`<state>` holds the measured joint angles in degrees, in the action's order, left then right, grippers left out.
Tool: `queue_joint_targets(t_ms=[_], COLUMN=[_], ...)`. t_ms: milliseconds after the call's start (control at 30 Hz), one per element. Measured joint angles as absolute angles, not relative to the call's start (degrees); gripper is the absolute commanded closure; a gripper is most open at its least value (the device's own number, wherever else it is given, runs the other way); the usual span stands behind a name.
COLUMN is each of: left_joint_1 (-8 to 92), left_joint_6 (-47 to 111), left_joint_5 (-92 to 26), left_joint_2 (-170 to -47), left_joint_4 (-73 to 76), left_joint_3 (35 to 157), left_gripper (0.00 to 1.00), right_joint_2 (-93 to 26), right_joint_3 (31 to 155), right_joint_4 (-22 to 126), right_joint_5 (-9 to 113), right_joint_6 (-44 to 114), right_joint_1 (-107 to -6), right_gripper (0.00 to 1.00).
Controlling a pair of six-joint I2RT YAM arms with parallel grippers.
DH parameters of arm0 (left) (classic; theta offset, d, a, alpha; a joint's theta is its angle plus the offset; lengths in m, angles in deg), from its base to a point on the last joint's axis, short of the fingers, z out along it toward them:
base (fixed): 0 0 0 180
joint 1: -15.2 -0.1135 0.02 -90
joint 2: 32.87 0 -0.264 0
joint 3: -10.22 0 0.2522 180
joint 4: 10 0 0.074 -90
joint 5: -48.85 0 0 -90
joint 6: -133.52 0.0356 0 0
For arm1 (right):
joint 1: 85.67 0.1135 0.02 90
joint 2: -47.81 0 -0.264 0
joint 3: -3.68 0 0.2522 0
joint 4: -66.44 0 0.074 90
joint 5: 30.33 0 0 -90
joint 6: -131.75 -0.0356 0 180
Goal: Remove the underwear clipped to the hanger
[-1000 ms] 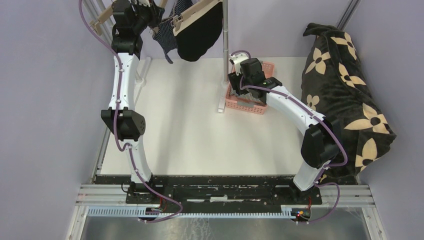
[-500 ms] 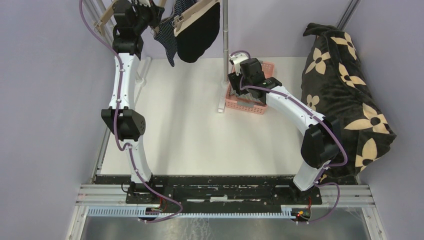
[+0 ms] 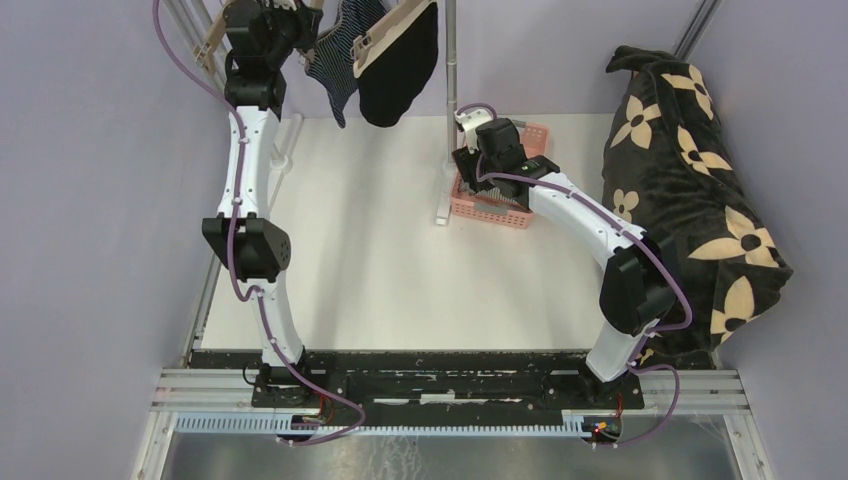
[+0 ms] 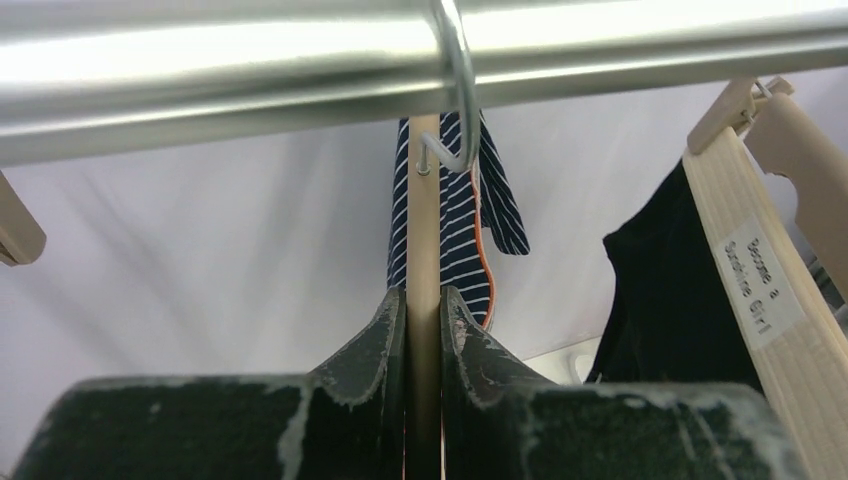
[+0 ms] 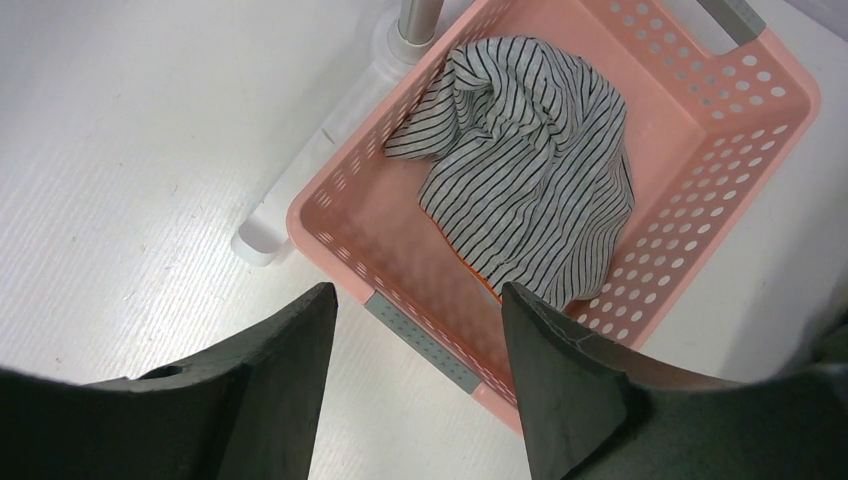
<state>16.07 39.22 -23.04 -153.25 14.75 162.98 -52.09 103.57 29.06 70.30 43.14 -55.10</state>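
Note:
My left gripper (image 4: 424, 295) is shut on the wooden bar of a hanger (image 4: 424, 220) hooked on the steel rail (image 4: 250, 60); it is at the top left in the top view (image 3: 290, 20). The navy striped underwear (image 4: 458, 230) hangs from that hanger and also shows in the top view (image 3: 340, 60). The black underwear (image 3: 400, 70) hangs from a second wooden hanger (image 4: 760, 280) to the right. My right gripper (image 5: 418, 300) is open and empty above the near rim of the pink basket (image 5: 770, 90). The grey-white striped underwear (image 5: 530, 170) lies in the basket.
The rack's upright pole (image 3: 447, 100) stands just left of the basket (image 3: 490, 210), its white foot on the table. A large black flower-print blanket (image 3: 690, 190) is piled at the right edge. Another hanger end (image 4: 15, 235) shows at far left.
The hanger with the navy underwear has swung a little to the left and up, and the black underwear beside it has shifted. My right gripper has stayed over the basket.

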Motion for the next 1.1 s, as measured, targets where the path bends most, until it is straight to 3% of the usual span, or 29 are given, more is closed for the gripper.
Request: queue_joint_targets(t_ms=[867,1100], left_joint_1=[13.3,13.1], left_joint_6=[41.7,43.8], left_joint_5=[-25.6,-25.3], left_joint_2=[-144.2,-140.2], left_joint_4=[22.6,24.5], left_joint_3=[160.4,153.4], left_gripper=[0.97,0.97], right_joint_2=[-53.6,-53.6], right_joint_3=[103.6,103.6], right_joint_4=[29.1,29.1], right_joint_5=[67.5,67.4], right_joint_6=[42.9,42.9], right_joint_1=[-54.9,-54.9], right_gripper=[0.31,0.31])
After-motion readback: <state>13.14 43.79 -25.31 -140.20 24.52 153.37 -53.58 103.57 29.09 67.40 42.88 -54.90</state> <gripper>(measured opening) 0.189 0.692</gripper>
